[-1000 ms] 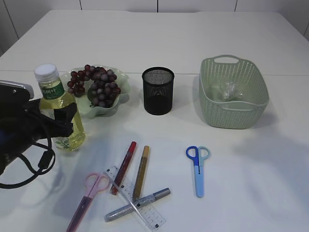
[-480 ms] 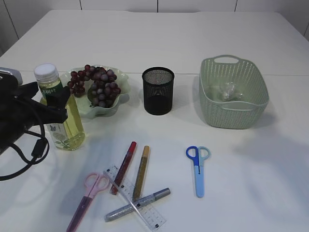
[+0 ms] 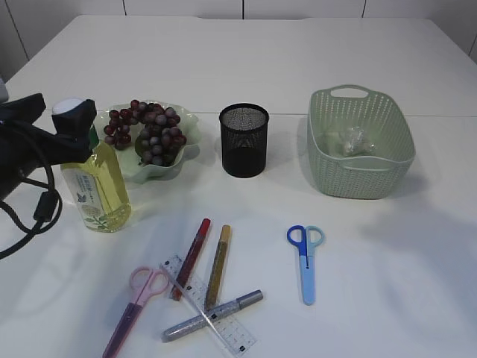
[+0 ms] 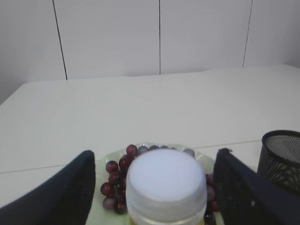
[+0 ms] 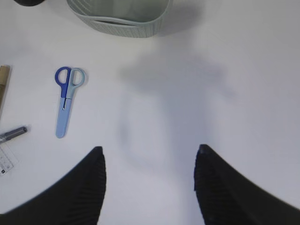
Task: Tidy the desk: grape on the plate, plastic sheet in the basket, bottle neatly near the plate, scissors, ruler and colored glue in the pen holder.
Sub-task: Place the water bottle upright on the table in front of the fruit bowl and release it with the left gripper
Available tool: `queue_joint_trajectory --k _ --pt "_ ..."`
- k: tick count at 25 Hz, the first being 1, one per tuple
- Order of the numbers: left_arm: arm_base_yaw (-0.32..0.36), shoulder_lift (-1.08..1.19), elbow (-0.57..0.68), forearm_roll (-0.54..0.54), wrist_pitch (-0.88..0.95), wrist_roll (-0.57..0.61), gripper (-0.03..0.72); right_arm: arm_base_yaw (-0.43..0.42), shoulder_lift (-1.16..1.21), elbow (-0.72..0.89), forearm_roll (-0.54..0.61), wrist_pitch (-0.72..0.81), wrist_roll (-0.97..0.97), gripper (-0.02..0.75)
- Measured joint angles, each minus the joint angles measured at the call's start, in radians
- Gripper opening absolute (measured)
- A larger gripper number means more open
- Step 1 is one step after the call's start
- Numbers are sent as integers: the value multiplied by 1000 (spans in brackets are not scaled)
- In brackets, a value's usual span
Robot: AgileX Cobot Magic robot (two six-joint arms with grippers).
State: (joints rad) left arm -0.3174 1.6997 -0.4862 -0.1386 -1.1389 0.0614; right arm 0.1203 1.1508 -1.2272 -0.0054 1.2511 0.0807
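- The left arm (image 3: 26, 160) reaches in from the left edge of the exterior view, black, with a cable looping below it.
- The left gripper (image 4: 154, 187) is level with a bottle's cap, jaws spread wide, one finger (image 4: 70, 192) on each side and clear of it.
- The right gripper (image 5: 147, 187) hangs above the table, pointing down, its two dark fingers (image 5: 79, 187) well apart and holding nothing.

You're looking at a white table (image 3: 313, 52) that fills nearly the whole exterior view, with a faint seam running from 9 o'clock to 3 o'clock across it. At 12 o'clock behind it stands a pale panelled wall (image 4: 154, 37), split by thin dark vertical joints. Your light is soft and even, leaving only dim grey shadows on the tabletop.
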Motion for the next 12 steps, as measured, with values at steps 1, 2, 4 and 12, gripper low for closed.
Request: queue_joint_trajectory --k 1,2,4,12 --pt "0 -11 0 2 0 0 561 0 0 0 0 0 0 471" --pt "0 -23 0 2 0 0 555 0 0 0 0 0 0 471" --pt "0 -46 1 2 2 0 547 0 0 0 0 0 0 471" --pt "0 -211 5 2 226 2 541 0 0 0 0 0 0 471"
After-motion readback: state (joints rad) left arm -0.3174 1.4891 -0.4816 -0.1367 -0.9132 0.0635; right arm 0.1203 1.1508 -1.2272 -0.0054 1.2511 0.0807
